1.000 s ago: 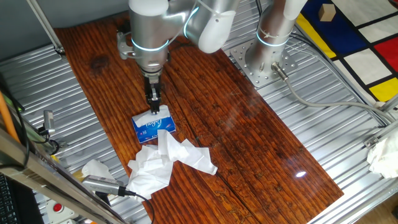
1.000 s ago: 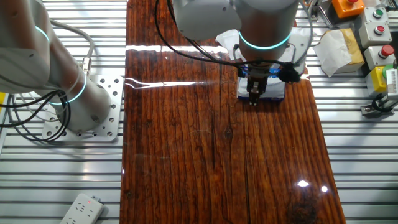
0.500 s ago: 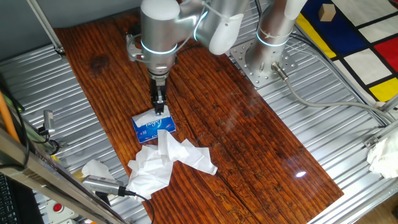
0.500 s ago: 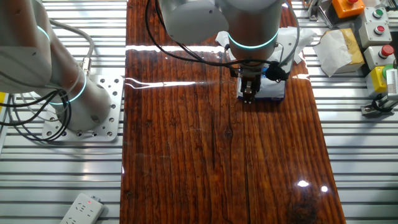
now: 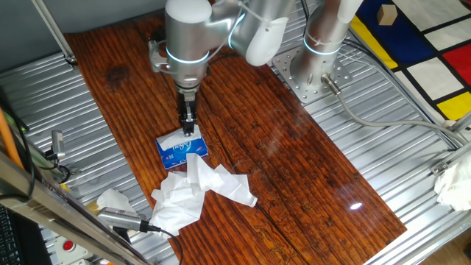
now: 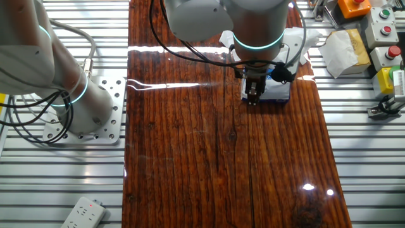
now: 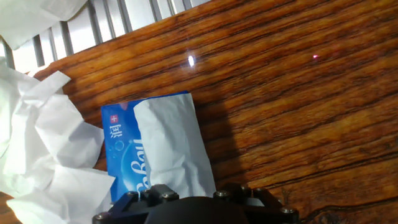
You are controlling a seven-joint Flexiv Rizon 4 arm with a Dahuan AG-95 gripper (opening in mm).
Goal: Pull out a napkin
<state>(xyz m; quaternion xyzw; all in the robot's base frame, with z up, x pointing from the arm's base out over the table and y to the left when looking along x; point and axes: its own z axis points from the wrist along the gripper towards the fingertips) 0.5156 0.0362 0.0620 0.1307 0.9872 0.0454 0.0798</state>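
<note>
The arm points straight down, gripper (image 5: 189, 131) over the blue pack (image 5: 180, 149). Its fingers are open above the napkin (image 7: 174, 149), which lies across the pack.

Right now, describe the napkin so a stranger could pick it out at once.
Find the wooden board, then the small blue pack below the gripper. The napkin is the narrow white strip lying along the pack, smooth and single, unlike the crumpled tissue heap beside it.

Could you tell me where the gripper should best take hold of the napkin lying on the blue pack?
Probably at the free end of the napkin nearest the gripper, coming straight down from above. The strip lies along the top of the blue pack, with the loose tissue pile off to one side.
</note>
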